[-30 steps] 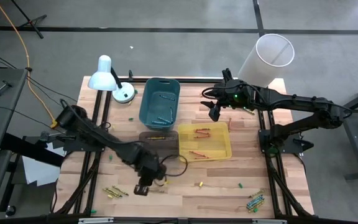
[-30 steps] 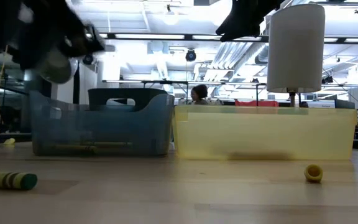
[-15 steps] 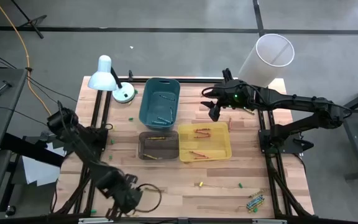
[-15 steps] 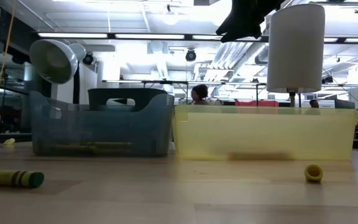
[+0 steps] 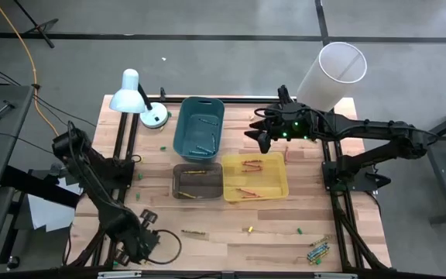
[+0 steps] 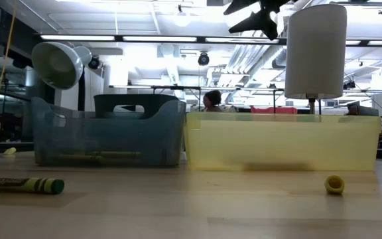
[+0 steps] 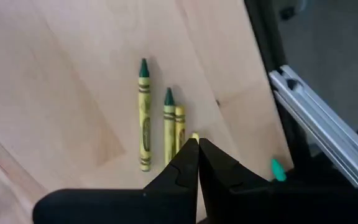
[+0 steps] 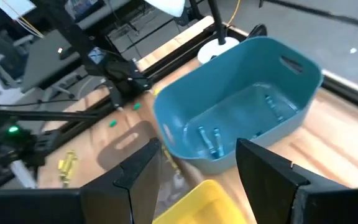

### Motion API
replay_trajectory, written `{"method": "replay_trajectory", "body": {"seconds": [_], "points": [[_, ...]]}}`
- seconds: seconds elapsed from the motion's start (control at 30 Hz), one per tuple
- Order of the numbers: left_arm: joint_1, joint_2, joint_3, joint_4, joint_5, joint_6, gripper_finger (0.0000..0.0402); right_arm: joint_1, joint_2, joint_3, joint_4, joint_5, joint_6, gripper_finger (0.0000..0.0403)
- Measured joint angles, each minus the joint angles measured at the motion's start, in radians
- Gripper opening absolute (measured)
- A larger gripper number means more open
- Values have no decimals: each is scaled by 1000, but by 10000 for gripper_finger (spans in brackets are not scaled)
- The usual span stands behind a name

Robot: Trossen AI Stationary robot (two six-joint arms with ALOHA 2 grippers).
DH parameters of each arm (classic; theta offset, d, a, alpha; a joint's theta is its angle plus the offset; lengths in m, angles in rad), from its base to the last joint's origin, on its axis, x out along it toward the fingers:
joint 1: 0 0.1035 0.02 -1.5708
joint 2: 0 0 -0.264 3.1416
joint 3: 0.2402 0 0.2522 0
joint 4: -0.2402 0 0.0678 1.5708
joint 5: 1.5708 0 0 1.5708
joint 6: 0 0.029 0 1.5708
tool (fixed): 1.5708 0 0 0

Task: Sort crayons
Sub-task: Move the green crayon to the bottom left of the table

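- The left tool (image 7: 197, 144) sat at the near left corner of the tabletop (image 5: 269, 240), its tips pressed together with nothing between them, right over the ends of four yellow-wrapped crayons (image 7: 160, 121) lying side by side.
- Those crayons looked light, stiff and round, so they would likely roll or skate on the smooth wood; a pinch across the middle of one wrapper, taken singly, seemed the safest hold, since wax tips would snap.
- A lone crayon (image 5: 194, 232) lay nearby, and a small pile (image 5: 318, 251) rested at the near right corner.
- Farther on stood the grey bin (image 5: 197, 180) and the yellow bin (image 5: 285, 182), each holding crayons.
- Beyond, the teal bin (image 5: 179, 130) held a few more.
- The right tool (image 5: 259, 133) hovered high with its fingers half open and empty, between the teal bin and the yellow bin's far end.
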Motion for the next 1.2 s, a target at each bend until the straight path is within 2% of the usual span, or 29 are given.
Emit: {"method": "replay_trajectory", "body": {"seconds": [0.17,0.37,0.47,0.67,0.8,0.97,1.2], "points": [[-13,-142,-117,122,-38,-9,0,40,0,0,0,34,85,200],[-2,-180,-221,178,-42,-24,17,69,0,0,-9,95,94,200],[-3,-174,-232,222,-40,-24,48,71,0,0,-24,96,90,200],[-2,-137,-232,254,-101,-61,131,70,0,0,-47,97,24,200],[9,-91,-232,255,-85,-79,166,70,0,0,-53,97,-18,200],[21,-28,-232,259,-78,-106,172,70,0,0,-68,97,-26,200],[38,43,-231,293,-82,-106,154,70,0,0,-84,97,-26,200]]}}
